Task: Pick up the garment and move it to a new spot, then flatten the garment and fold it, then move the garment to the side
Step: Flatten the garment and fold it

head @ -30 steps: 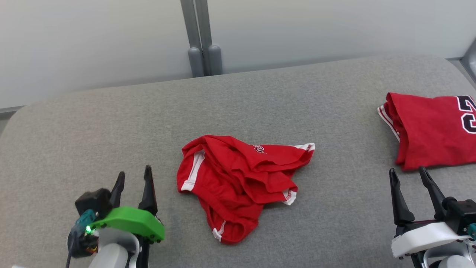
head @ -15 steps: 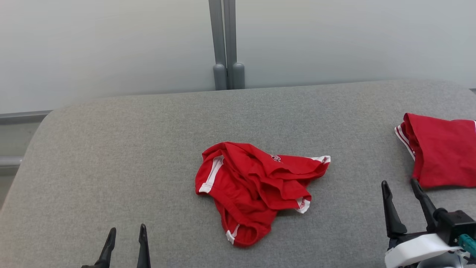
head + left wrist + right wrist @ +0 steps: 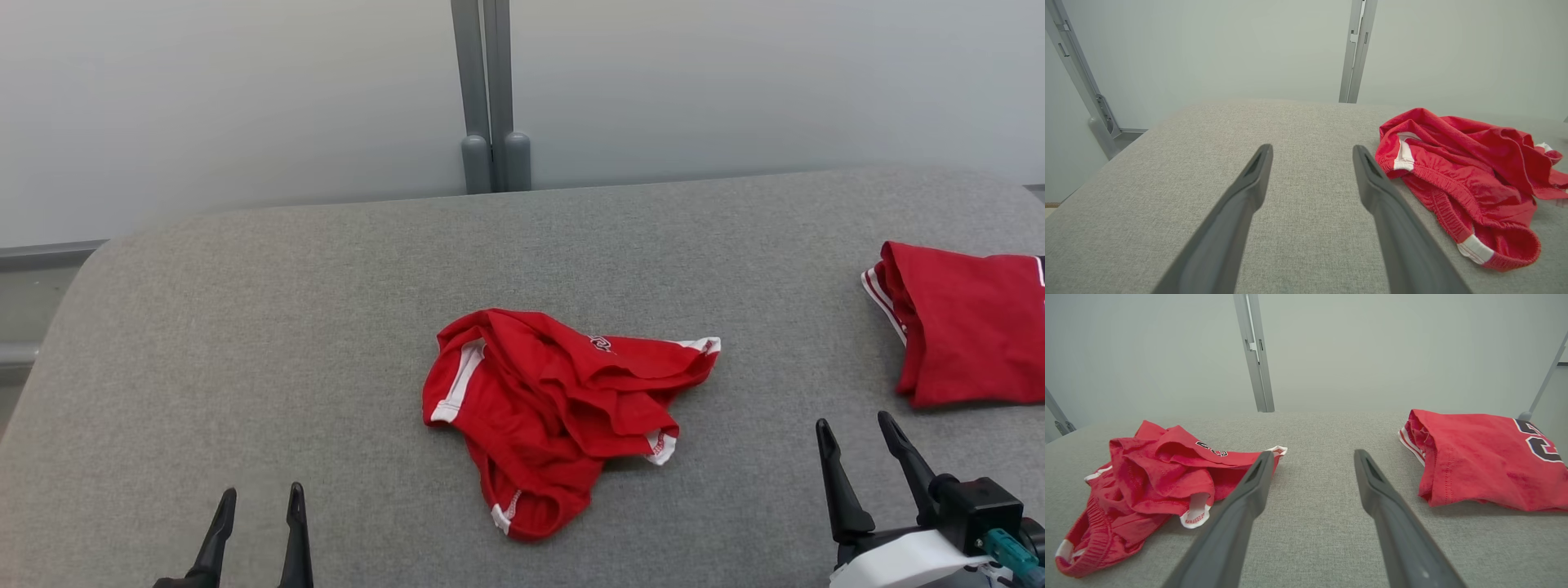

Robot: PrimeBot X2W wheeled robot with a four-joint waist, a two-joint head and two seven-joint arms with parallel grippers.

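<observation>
A crumpled red garment with white trim (image 3: 555, 408) lies in a heap at the middle of the grey padded table (image 3: 245, 327); it also lies at the right of the left wrist view (image 3: 1461, 179) and at the left of the right wrist view (image 3: 1147, 477). My left gripper (image 3: 260, 500) is open at the lower left, well apart from the garment, holding nothing. My right gripper (image 3: 856, 431) is open at the lower right, between the heap and a folded red piece, with nothing between its fingers (image 3: 1249, 490).
A folded red garment with black numerals (image 3: 963, 322) rests near the table's right edge (image 3: 1486, 457). Behind the table stands a pale wall with a grey post (image 3: 488, 90). The table's left edge curves away at the far left.
The camera shifted, so the whole scene moved. Both grippers sit lower in the view than a second ago; the left arm's green housing has dropped out of sight. The garment lies as before.
</observation>
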